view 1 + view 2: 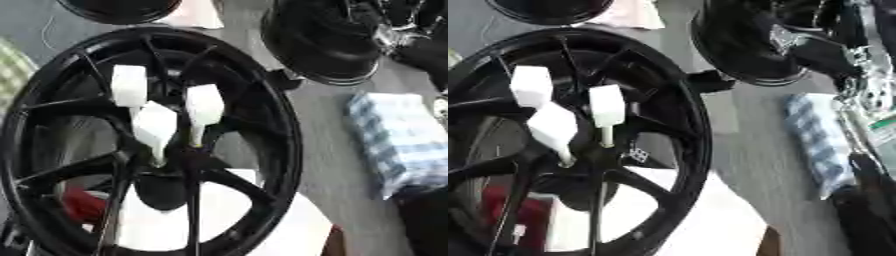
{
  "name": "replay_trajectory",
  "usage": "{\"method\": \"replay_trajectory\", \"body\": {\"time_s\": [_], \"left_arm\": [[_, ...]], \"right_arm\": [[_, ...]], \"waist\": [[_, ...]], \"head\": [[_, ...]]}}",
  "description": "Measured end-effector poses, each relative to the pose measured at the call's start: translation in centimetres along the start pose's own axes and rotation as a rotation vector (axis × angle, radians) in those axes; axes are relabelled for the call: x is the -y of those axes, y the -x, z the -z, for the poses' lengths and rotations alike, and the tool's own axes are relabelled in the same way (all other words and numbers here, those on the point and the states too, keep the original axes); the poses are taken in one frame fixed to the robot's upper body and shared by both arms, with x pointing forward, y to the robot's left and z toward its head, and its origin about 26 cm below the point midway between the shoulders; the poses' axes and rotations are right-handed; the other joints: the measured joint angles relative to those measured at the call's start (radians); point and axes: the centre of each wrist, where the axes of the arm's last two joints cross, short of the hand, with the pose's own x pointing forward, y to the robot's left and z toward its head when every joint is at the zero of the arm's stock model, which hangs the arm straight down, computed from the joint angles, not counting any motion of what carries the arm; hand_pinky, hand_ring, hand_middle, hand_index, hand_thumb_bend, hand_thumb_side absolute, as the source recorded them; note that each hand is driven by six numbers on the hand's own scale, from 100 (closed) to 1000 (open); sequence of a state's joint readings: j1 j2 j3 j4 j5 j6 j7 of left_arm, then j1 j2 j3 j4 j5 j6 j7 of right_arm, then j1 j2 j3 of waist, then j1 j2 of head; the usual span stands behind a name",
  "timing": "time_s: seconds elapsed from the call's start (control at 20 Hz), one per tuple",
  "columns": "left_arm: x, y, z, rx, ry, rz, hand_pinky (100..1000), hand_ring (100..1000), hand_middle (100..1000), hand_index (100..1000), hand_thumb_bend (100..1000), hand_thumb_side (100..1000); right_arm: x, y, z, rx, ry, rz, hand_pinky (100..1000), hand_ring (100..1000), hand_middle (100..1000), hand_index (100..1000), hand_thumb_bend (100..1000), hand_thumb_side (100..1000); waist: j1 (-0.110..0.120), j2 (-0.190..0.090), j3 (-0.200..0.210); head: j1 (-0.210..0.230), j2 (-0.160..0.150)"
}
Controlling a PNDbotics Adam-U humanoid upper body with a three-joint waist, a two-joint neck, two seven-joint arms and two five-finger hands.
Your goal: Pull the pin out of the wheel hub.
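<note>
Large black spoked alloy wheel hub (149,145) stands tilted toward the camera, presenting its centre. Three white block-headed plastic pins (156,127) remain seated around the centre, not yet pulled. Only the right hand is seen; state of fingers cannot be told.

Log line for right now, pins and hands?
wheel hub: upright, near | white pins: three seated at centre, none out | left hand: not in view | right hand: in view | step: pull not started
</note>
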State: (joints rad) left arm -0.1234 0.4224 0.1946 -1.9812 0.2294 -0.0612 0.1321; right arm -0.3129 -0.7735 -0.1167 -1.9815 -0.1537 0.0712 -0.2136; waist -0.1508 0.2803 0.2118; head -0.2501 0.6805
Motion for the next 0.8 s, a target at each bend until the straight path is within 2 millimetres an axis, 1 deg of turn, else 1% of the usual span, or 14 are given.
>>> {"method": "replay_trajectory", "body": {"time_s": [0.45,0.8], "left_arm": [[0.2,0.0,0.0,-0.003,0.012,-0.005,881,576,508,719,100,754],[0.3,0.1,0.0,-0.005,0.024,-0.009,882,579,509,720,100,754]], "right_arm": [[0.9,-2.4,2.2,0.153,-0.237,-0.202,739,711,600,698,585,100],[0.7,-3.5,2.9,0.281,-0.431,-0.324,768,740,646,724,576,151]], "waist": [[0.000,-0.004,0.005],[-0.006,-0.004,0.013]], "head": [[-0.008,0.004],[-0.009,0.004]]}}
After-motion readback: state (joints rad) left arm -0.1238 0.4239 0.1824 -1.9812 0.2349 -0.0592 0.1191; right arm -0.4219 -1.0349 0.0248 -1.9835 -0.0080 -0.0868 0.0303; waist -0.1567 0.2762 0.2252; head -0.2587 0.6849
